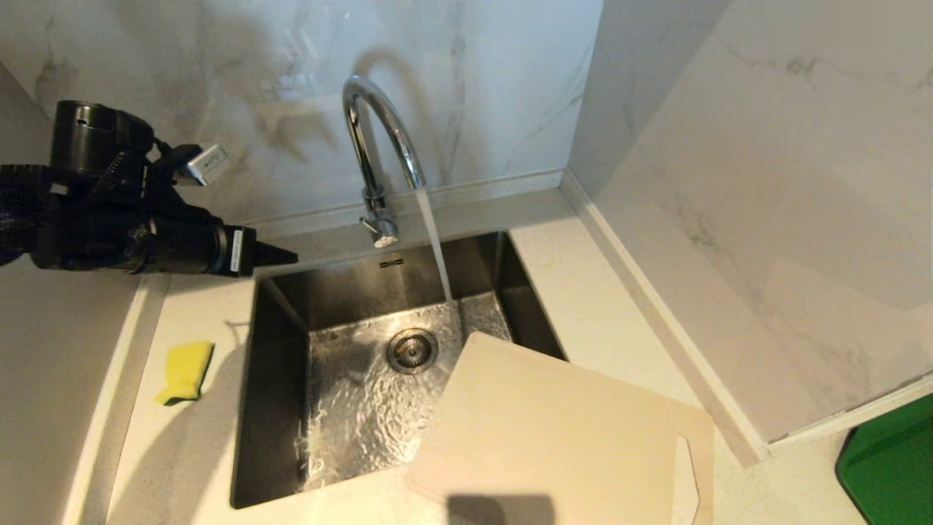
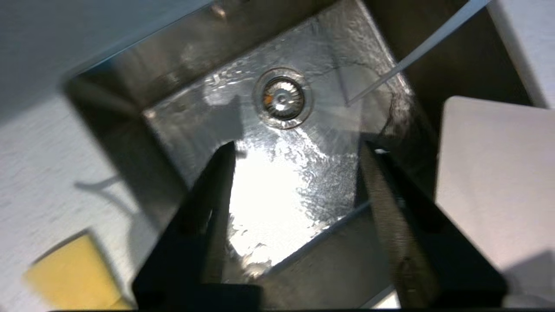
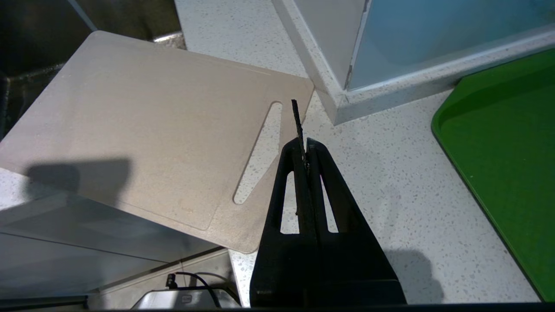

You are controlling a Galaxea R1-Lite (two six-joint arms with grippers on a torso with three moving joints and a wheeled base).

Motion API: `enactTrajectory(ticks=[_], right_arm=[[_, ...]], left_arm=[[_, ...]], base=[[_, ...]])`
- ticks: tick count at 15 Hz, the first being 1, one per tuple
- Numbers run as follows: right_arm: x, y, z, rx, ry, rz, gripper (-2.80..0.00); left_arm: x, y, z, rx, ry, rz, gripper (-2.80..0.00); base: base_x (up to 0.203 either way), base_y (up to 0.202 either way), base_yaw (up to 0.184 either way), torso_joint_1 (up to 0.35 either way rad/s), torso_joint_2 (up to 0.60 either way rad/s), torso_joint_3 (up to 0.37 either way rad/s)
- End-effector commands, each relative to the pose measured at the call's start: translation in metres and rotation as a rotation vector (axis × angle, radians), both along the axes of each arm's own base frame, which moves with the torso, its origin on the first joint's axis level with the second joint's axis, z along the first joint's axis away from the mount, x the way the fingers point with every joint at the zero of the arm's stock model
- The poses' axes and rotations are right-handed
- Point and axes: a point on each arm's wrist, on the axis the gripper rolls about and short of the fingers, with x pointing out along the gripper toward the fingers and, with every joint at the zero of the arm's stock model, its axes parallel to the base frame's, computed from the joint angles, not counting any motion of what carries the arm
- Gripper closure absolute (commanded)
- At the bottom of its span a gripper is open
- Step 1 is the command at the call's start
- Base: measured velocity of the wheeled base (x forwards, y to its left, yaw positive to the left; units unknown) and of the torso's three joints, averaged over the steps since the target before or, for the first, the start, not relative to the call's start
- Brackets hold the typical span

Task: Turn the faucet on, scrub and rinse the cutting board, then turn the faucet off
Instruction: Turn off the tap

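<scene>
White speckled stone tabletop [image 1: 598, 306] in a corner, with shiny grey-veined marble walls [image 1: 765, 182] on two sides. Set into it, a deep square steel sink [image 1: 284, 408], wet and rippling at the bottom, with a round metal drain [image 1: 412, 351] in the middle. Behind the sink, the tall shiny chrome faucet [image 1: 375, 138] with a high curved spout and a small lever near its base. Running: a thin stream of water [image 1: 436, 244] falling into the sink, just behind the drain.

At the sink's near right corner, the big flat beige plastic cutting board [image 1: 554, 430], smooth, with rounded corners and a long slot at its right end. Lying partly on the tabletop, one corner sticking out over the sink. Dry side up, out of the stream.

On the tabletop left of the sink, a small soft yellow sponge [image 1: 184, 372]. Far right, the edge of a green tray [image 1: 889, 459].

Black left hand [image 1: 280, 255] up in the air over the sink's back left corner, fingers [image 2: 381, 190] apart, holding nothing. Black right hand [image 3: 303, 145] just above the board's slot end, fingers pressed together, empty.
</scene>
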Motion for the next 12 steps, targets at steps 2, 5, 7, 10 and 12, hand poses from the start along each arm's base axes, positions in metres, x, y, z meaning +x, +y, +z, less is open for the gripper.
enactTrajectory(ticks=[2,5,7,10,12], right_arm=[[0.0,0.0,0.0,0.0,-0.001,0.0,0.0],[0.0,0.0,0.0,0.0,-0.001,0.0,0.0],[0.0,0.0,0.0,0.0,-0.001,0.001,0.0],[0.0,0.0,0.0,0.0,-0.001,0.0,0.0],[0.0,0.0,0.0,0.0,-0.001,-0.001,0.0]], left_arm=[[0.028,-0.027,-0.009,-0.032,0.017,-0.04,0.0],[0.047,-0.045,-0.021,-0.093,0.06,-0.033,0.0],[0.055,-0.05,-0.027,-0.118,0.079,-0.022,0.0],[0.074,-0.061,-0.035,-0.128,0.076,-0.028,0.0],[0.084,-0.067,-0.032,-0.151,0.055,-0.028,0.0]], base=[[0.0,0.0,0.0,0.0,0.0,0.0],[0.0,0.0,0.0,0.0,0.0,0.0],[0.0,0.0,0.0,0.0,0.0,0.0],[0.0,0.0,0.0,0.0,0.0,0.0],[0.0,0.0,0.0,0.0,0.0,0.0]])
